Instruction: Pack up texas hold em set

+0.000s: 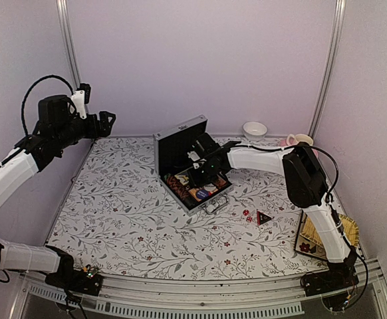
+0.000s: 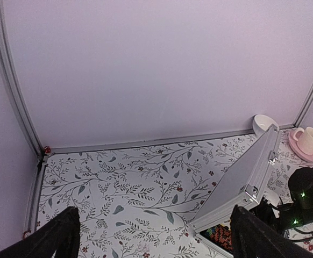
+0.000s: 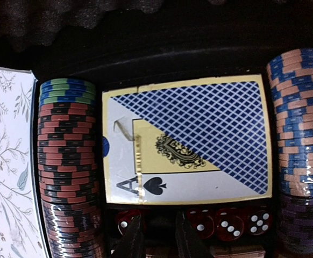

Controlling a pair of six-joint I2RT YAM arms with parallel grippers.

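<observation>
Briefcase [image 1: 180, 141] open mid-surface, toward far edge. Right pincer [image 3: 156, 228] inside it over dice row [image 3: 229, 220], tips narrowly apart, cannot tell if grasping. Loose dice [image 1: 247, 214] and marker [image 1: 263, 217] lie toward near-right corner, right arm nearer. Left pincer [image 2: 154, 239] released, above far-left corner.

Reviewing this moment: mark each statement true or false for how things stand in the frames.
1. The briefcase is shut. False: its lid stands open.
2. The left gripper is open and holds nothing. True.
3. A card deck lies in the case between chip stacks. True.
4. Every die is already packed. False: red dice lie on the table beside the triangular marker.
5. The pink cup sits inside the case. False: it stands on its saucer at the table's far right corner.
</observation>
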